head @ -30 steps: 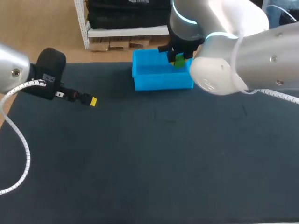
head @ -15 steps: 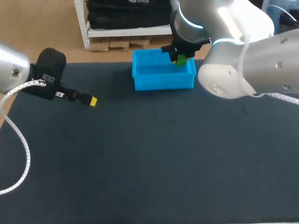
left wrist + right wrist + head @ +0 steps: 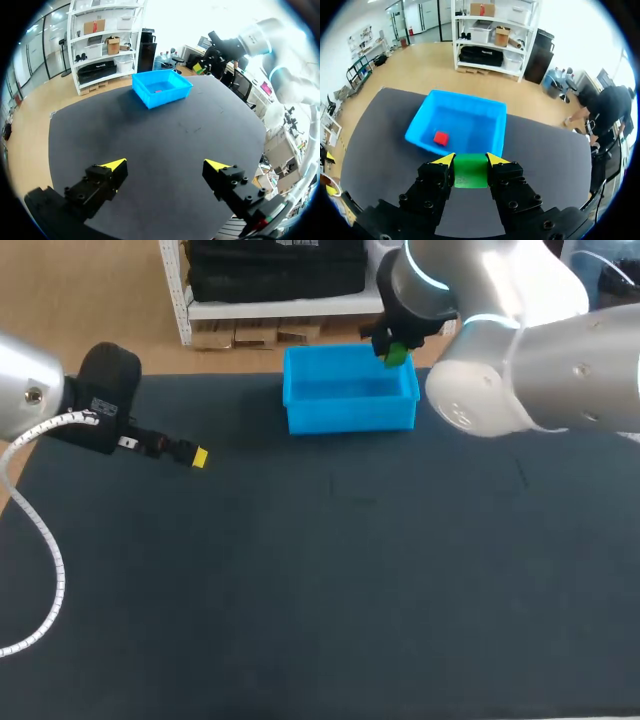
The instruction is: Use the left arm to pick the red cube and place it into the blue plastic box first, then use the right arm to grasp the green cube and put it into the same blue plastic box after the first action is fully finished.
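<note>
Green cube (image 3: 470,171), held in the right gripper (image 3: 470,159), has been shifted toward the blue box's (image 3: 350,420) far corner, release pending.

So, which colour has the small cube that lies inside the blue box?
Red; the cube shows best in the right wrist view.

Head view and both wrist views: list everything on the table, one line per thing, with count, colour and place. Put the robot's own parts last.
table: 1, black, fills the head view.
blue plastic box: 1, blue, at the table's far edge near the middle, open at the top.
red cube: 1, red, on the floor inside the box.
green cube: 1, green, held off the table by the box's far right corner.
left gripper: 1, black with yellow tips, open and empty over the table's left side.
right gripper: 1, black with yellow tips, shut on the green cube.
</note>
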You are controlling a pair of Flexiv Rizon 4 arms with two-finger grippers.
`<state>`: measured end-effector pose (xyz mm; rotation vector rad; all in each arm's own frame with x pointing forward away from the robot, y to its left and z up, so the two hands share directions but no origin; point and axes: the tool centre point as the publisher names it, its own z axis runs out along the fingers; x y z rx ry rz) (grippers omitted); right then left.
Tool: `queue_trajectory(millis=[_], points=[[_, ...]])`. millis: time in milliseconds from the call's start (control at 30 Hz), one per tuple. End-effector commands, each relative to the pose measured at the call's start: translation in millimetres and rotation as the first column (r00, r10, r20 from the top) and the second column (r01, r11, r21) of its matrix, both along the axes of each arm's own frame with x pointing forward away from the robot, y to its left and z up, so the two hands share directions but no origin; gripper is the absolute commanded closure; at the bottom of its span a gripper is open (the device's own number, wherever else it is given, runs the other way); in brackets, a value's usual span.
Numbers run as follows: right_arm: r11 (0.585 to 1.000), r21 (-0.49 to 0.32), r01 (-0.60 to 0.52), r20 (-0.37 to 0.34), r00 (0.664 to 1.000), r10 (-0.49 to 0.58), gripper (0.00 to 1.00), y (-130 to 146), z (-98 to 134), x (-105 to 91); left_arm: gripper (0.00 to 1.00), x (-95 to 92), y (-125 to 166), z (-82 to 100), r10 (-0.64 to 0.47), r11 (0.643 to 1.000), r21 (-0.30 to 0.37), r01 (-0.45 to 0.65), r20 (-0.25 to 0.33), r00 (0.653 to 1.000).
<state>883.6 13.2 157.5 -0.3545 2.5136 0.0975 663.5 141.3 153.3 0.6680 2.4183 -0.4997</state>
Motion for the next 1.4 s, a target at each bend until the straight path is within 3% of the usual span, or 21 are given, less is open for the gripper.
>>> queue_trajectory(millis=[33, 533, 1400], points=[[1.0, 0.003, -0.009, -0.026, 1.0, 0.009, 1.0, 6.0, -8.2, 31.8, 0.0, 1.1, 0.8, -1.6, -0.004, 1.0, -0.006, 0.004, 0.003, 1.0], [0.999, 0.046, -0.013, -0.045, 0.999, 0.015, 1.0, 8.1, -32.8, 65.0, 0.0, 1.1, 0.8, -1.6, -0.004, 1.0, -0.006, 0.004, 0.003, 1.0], [0.995, 0.093, -0.021, -0.131, 0.991, 0.033, 1.0, 9.8, -75.6, 75.3, 0.0, 1.1, 0.8, -1.6, -0.004, 1.0, -0.006, 0.004, 0.003, 1.0]])
